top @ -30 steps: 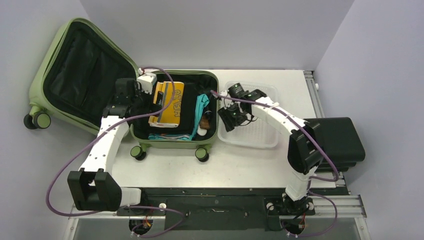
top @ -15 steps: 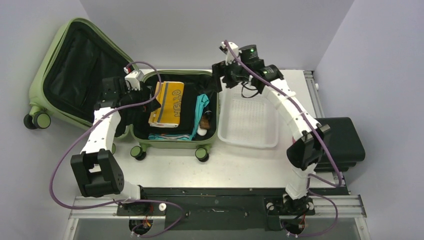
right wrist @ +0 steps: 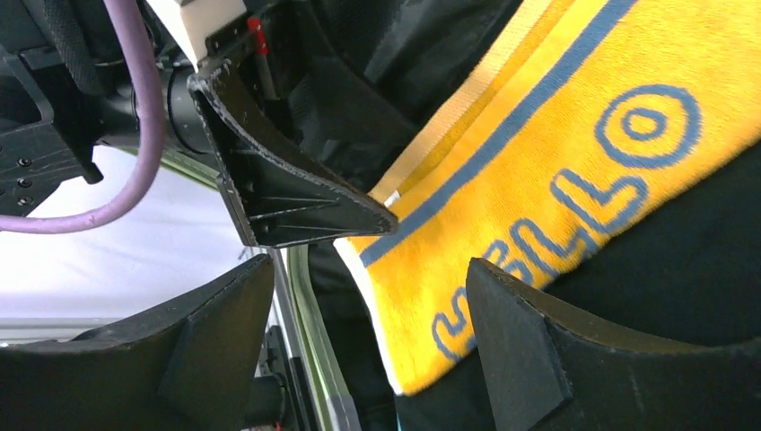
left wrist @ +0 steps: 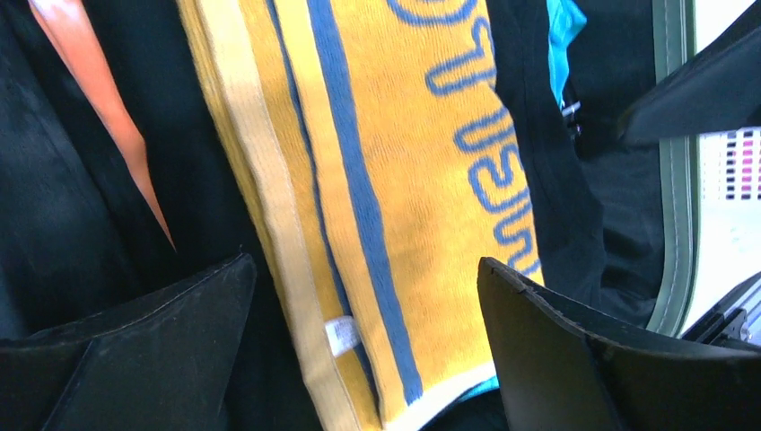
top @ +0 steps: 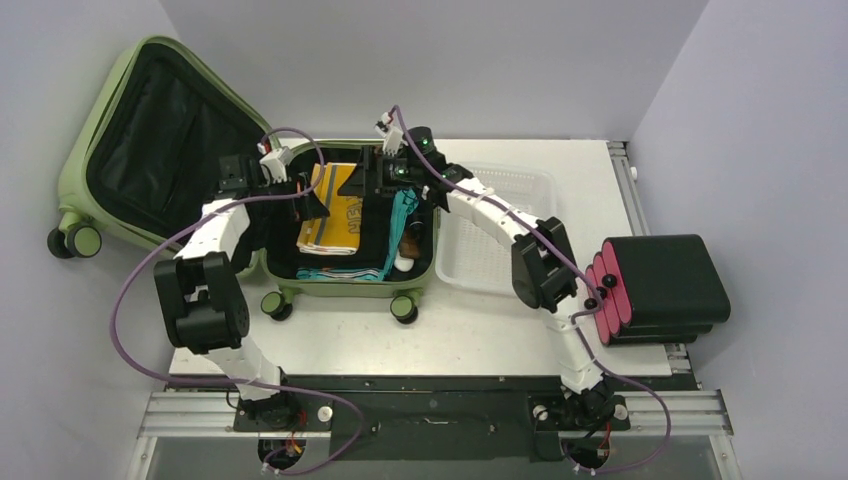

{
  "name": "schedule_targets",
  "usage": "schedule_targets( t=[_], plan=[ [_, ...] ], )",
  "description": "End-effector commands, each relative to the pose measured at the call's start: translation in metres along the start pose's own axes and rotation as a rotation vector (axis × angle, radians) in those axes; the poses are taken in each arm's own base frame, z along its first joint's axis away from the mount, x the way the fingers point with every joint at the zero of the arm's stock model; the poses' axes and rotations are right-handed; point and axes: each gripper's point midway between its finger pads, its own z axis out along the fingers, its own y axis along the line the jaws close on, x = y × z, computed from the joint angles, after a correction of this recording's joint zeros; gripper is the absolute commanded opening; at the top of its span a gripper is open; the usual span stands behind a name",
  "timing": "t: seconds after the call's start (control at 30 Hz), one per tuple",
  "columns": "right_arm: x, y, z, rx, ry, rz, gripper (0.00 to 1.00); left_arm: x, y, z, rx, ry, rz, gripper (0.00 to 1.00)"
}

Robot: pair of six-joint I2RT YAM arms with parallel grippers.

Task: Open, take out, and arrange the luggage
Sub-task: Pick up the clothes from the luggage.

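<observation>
The luggage (top: 340, 288) is laid open at the left of the table (top: 480, 335), lid raised. The left gripper (top: 312, 203) and right gripper (top: 362, 182) are positioned over the yellow towel (top: 338, 215) inside, both with jaws apart.

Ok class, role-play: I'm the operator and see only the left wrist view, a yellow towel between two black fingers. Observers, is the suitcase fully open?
Observer: Yes. From above, the suitcase has its lid swung back to the left, black lining showing.
Operator: Where is the other arm?
Observer: The right gripper hangs open over the same yellow towel, facing the left gripper.
Operator: Where could things go?
Observer: A white basket stands just right of the suitcase.
</observation>
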Motion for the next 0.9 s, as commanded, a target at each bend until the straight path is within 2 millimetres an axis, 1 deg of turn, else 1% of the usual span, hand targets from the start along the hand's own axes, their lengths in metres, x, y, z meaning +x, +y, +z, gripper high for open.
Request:
schedule_targets(
  t=[0.0, 0.13, 0.2, 0.27, 0.3, 0.33, 0.4, 0.43, 0.47, 0.5, 0.53, 0.57, 0.6, 0.63, 0.67, 0.7, 0.73, 0.77, 0.8, 0.87],
  plan=[
    [-0.042, 0.041, 0.006, -0.127, -0.133, -0.066, 0.74, -0.058, -0.002, 0.006, 0.052, -0.147, 0.049, 0.91],
    [-0.038, 0.009, 0.018, -0.052, -0.132, -0.077, 0.72, -0.074, -0.002, 0.018, 0.105, -0.188, 0.016, 0.91],
    [-0.04, -0.007, 0.022, -0.022, -0.143, -0.069, 0.7, -0.081, -0.004, 0.022, 0.133, -0.21, 0.01, 0.91],
    [-0.045, -0.021, 0.022, 0.011, -0.155, -0.071, 0.69, -0.089, -0.004, 0.025, 0.151, -0.234, 0.012, 0.91],
    [-0.051, -0.029, 0.022, 0.029, -0.164, -0.103, 0.69, -0.091, -0.004, 0.026, 0.154, -0.242, 0.013, 0.91],
    [-0.051, -0.037, 0.021, 0.059, -0.159, -0.109, 0.69, -0.096, -0.003, 0.028, 0.157, -0.255, 0.012, 0.91],
    [-0.058, -0.051, 0.018, 0.093, -0.168, -0.151, 0.69, -0.103, -0.001, 0.032, 0.164, -0.275, 0.019, 0.91],
    [-0.059, -0.062, 0.017, 0.108, -0.172, -0.16, 0.69, -0.107, 0.0, 0.033, 0.169, -0.288, 0.026, 0.91],
    [-0.062, -0.066, 0.017, 0.11, -0.182, -0.166, 0.7, -0.111, 0.002, 0.037, 0.177, -0.299, 0.02, 0.91],
    [-0.063, -0.077, 0.017, 0.119, -0.186, -0.16, 0.7, -0.116, 0.004, 0.041, 0.187, -0.32, 0.031, 0.91],
    [-0.066, -0.083, 0.016, 0.126, -0.196, -0.159, 0.7, -0.119, 0.003, 0.042, 0.196, -0.329, 0.02, 0.91],
    [-0.064, -0.089, 0.018, 0.131, -0.194, -0.153, 0.7, -0.122, 0.006, 0.048, 0.207, -0.34, 0.023, 0.91],
    [-0.065, -0.093, 0.018, 0.13, -0.2, -0.152, 0.7, -0.126, 0.006, 0.049, 0.216, -0.348, 0.012, 0.9],
    [-0.066, -0.096, 0.021, 0.127, -0.204, -0.149, 0.7, -0.127, 0.009, 0.055, 0.224, -0.351, 0.008, 0.9],
    [-0.064, -0.102, 0.023, 0.13, -0.203, -0.142, 0.7, -0.132, 0.008, 0.055, 0.232, -0.359, -0.003, 0.9],
    [-0.067, -0.101, 0.023, 0.121, -0.215, -0.139, 0.7, -0.132, 0.011, 0.061, 0.237, -0.358, -0.012, 0.89],
    [-0.067, -0.104, 0.025, 0.119, -0.216, -0.135, 0.7, -0.138, 0.011, 0.06, 0.24, -0.366, -0.015, 0.89],
    [-0.07, -0.101, 0.025, 0.107, -0.223, -0.135, 0.7, -0.136, 0.014, 0.066, 0.241, -0.359, -0.024, 0.88],
    [-0.074, -0.099, 0.025, 0.094, -0.237, -0.144, 0.7, -0.14, 0.014, 0.067, 0.242, -0.365, -0.023, 0.88],
    [-0.08, -0.094, 0.026, 0.069, -0.256, -0.156, 0.7, -0.14, 0.017, 0.072, 0.238, -0.359, -0.028, 0.87]
  ],
)
